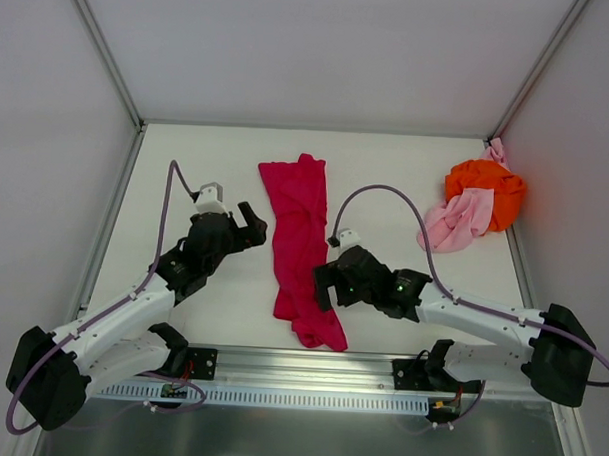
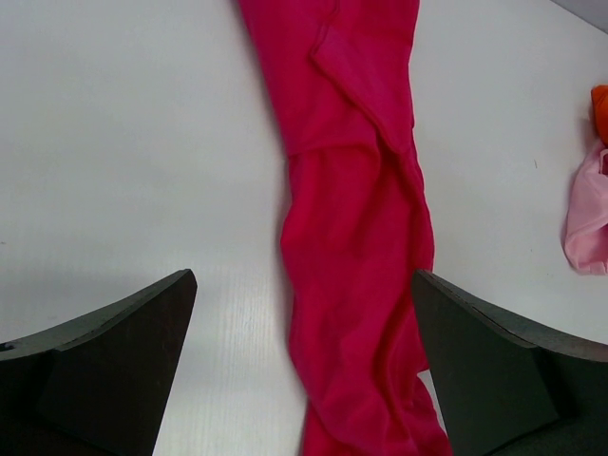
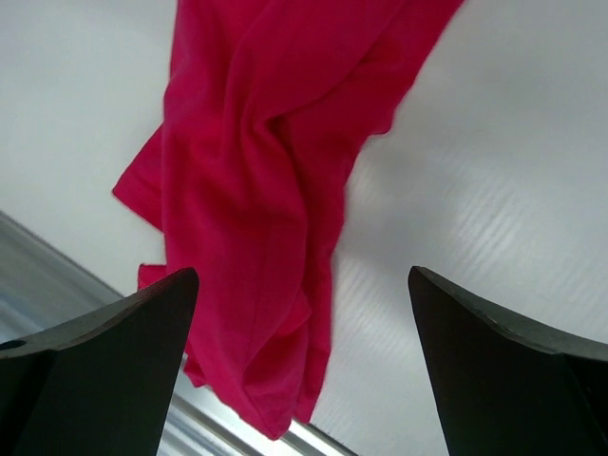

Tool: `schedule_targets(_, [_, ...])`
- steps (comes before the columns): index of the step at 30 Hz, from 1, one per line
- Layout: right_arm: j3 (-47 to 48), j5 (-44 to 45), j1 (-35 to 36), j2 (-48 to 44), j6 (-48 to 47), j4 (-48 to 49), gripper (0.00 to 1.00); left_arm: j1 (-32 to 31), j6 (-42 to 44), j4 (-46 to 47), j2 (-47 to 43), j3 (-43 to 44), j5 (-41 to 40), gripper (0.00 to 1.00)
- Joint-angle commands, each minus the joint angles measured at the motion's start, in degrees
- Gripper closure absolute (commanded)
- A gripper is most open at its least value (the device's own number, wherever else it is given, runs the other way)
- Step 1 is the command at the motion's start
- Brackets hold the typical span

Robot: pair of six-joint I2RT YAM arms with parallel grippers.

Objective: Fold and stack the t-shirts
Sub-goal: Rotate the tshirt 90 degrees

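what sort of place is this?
Probably a lab test cell: white table boxed in by plain panels on aluminium posts, left arm and right arm bolted to a rail at its near edge.

A: What is seen here?
B: A white table [image 1: 217,155] is enclosed by pale walls [image 1: 321,48]. An aluminium rail [image 1: 310,363] is fixed along the table's near edge, and metal posts [image 1: 106,51] are set at the table's back corners.
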Motion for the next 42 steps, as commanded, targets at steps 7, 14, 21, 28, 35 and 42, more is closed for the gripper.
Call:
schedule_targets(7, [-4.7,-18.9,1.3,3.5,1.0,17.7,0.00,-0.6,0.2,1.3,-3.8,-1.4,-1.7,0.01])
schedule_targets(14, [0.2,-14.0,2.6,11.4,-1.1,12.7,0.00,-0.6,0.7,2.2,-0.8,-1.0,-1.7,0.01])
schedule_targets(21, [9.7,6.0,6.9,23.5,0.1,-2.8,0.00,-0.5,0.9,2.4,-0.6,-0.9,-1.2,0.01])
schedule_targets(28, [19.3,32.1,13.1,33.2,5.5,-16.5,0.00,-0.5,1.0,2.6,-0.1,-1.2,-1.6,0.01])
schedule_targets(35, [16.4,41.6,16.0,27.9,9.3,-15.0,0.00,-0.5,1.0,3.2,0.7,-1.3,-0.9,0.01])
schedule_targets(42, [11.3,43.0,16.5,20.2,9.0,-12.0,0.01,-0.5,1.0,3.9,1.8,-1.0,0.0,0.01])
